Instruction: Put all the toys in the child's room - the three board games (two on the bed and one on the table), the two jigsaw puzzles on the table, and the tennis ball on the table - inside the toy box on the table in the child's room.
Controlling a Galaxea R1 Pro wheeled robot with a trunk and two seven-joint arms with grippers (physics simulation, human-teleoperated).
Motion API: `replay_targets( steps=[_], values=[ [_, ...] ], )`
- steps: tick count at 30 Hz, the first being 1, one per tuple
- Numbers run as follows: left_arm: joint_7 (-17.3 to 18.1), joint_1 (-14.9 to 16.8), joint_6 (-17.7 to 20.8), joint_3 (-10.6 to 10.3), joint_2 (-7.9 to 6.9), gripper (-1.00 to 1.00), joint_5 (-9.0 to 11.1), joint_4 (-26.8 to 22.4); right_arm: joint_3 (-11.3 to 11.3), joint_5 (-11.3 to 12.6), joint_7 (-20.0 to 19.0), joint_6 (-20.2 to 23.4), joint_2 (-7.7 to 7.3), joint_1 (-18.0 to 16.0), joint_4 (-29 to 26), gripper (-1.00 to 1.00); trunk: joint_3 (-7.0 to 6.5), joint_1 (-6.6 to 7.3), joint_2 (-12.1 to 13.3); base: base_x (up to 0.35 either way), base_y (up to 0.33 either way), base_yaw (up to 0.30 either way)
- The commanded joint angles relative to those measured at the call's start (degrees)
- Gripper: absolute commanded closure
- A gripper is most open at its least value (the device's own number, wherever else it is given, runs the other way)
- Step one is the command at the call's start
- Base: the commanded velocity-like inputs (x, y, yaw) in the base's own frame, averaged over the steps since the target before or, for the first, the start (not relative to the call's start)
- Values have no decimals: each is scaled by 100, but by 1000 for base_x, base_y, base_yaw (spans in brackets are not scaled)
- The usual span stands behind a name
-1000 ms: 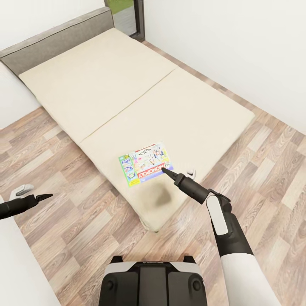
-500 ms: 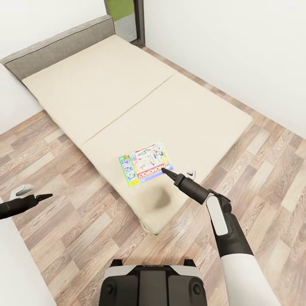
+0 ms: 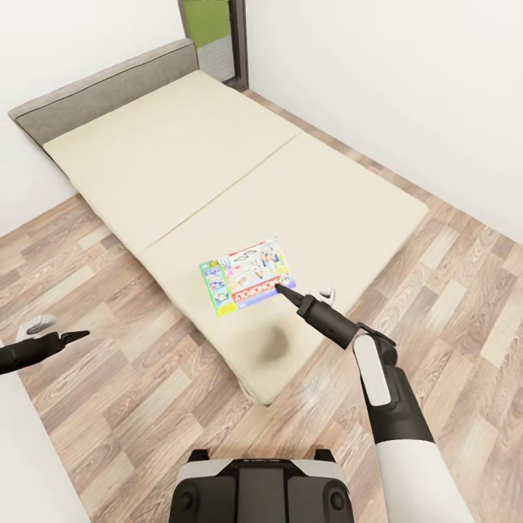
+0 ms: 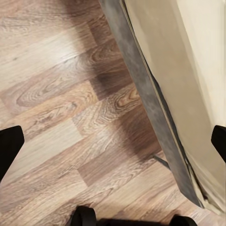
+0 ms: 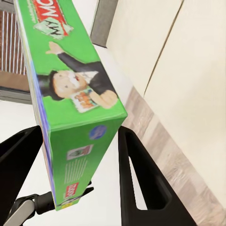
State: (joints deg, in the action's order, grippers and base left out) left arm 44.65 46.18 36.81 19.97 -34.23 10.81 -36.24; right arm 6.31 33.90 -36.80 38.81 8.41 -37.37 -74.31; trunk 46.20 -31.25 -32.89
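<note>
Right gripper (image 3: 285, 293), just right of the head view's centre, reaches to the lower right edge of the white Monopoly board game (image 3: 247, 276). From the right wrist camera we see the box's green side standing between the two black fingers (image 5: 141, 179), with one finger close against its corner. The fingers are holding the box.

The wooden floor (image 3: 131, 392) fills the lower half of the head view and runs up both sides. The bed (image 3: 181, 145) lies slantwise across the upper middle, its plain beige mattress split by a seam into two halves. Its grey headboard (image 3: 102, 91) sits at the upper left against the white wall (image 3: 378, 73).

Our dark base (image 3: 258, 490) shows at the bottom centre. The right arm (image 3: 392, 407) rises from the lower right toward the bed.

The board game is held up above the nearer half of the mattress, close to its lower edge, its red logo toward us.

At the lower left edge, the left gripper (image 3: 76, 335) hangs over the floor, well apart from the box. From its wrist camera we see its fingers (image 4: 9, 146) spread wide, with nothing between them, above the floorboards beside the bed's edge.
</note>
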Motion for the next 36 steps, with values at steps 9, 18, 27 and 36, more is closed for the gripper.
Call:
replay_targets(
  steps=[9, 18, 27, 36],
  values=[
    [6, 2, 31, 0, 3, -100, 23, -3, 15, 12, 10, 30, 116, 287, -41, 100, -78, -2, -6, 0, 0, 0],
    [-1, 4, 28, -2, 12, -100, 20, -1, 41, 24, 23, 61, 158, 491, -156, 100, -151, -2, -6, 0, 0, 0],
    [0, 4, 28, -2, 13, -100, 23, -3, 66, 19, 24, 31, 158, 489, -179, 100, -232, -2, -6, 0, 0, 0],
    [-5, 2, 28, 6, 20, -100, 26, 0, 102, 18, 17, 1, 158, 480, -144, 100, -316, -2, -6, 0, 0, 0]
  ],
)
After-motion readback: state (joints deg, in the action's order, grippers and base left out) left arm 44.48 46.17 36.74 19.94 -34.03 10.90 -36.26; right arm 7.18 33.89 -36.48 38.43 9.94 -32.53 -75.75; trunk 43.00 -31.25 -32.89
